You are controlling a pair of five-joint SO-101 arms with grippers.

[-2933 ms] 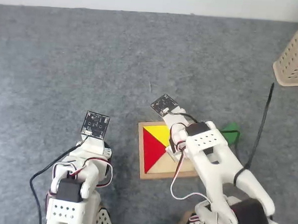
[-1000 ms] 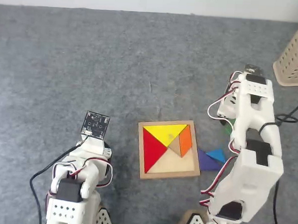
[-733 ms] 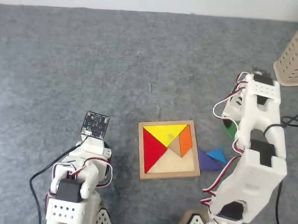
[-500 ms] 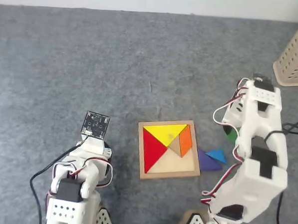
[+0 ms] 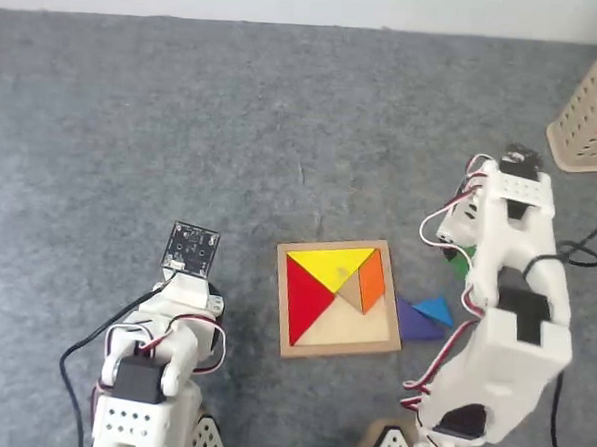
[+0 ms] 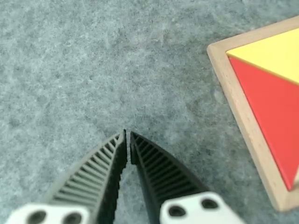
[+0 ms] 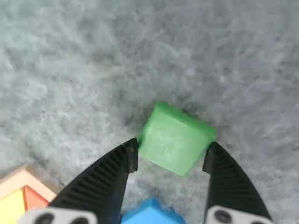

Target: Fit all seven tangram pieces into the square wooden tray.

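Grey felt table, green square piece askew within wide-spread right gripper, left gripper pinched narrow near tray

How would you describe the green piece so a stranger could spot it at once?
Start at the square wooden tray on the grey carpet and go to the loose pieces beside it. Beyond the blue piece and the purple piece, between the open fingers of the right end effector, lies the green piece: the only green one, squarish.
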